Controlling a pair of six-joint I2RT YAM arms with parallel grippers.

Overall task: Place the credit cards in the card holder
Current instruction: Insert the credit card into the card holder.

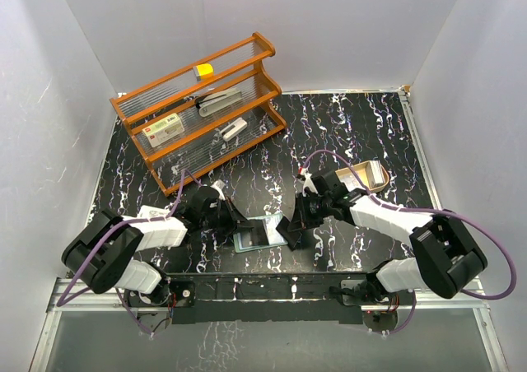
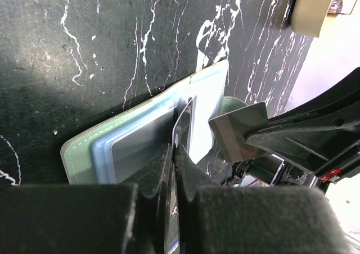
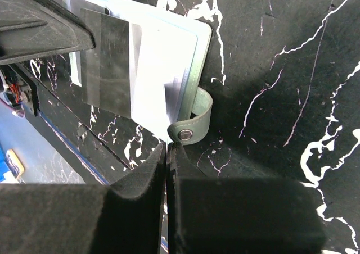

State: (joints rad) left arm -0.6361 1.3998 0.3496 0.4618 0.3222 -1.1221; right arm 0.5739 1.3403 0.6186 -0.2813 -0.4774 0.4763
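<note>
Two credit cards point(image 2: 239, 131), judged light, stiff, slick; left claw point(image 2: 175, 148) and right claw point(image 3: 167, 148) each pinch one by its edge at the soft card holder point(image 3: 203, 37).

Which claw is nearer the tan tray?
Right. Right claw is on the side of the card holder facing the tan tray; left claw is on its far side.

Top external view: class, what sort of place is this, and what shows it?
Probably a robot test booth: plain white walls enclose a black marbled table, the left arm and right arm are bolted at its near edge, and the orange rack looks staged.
</note>
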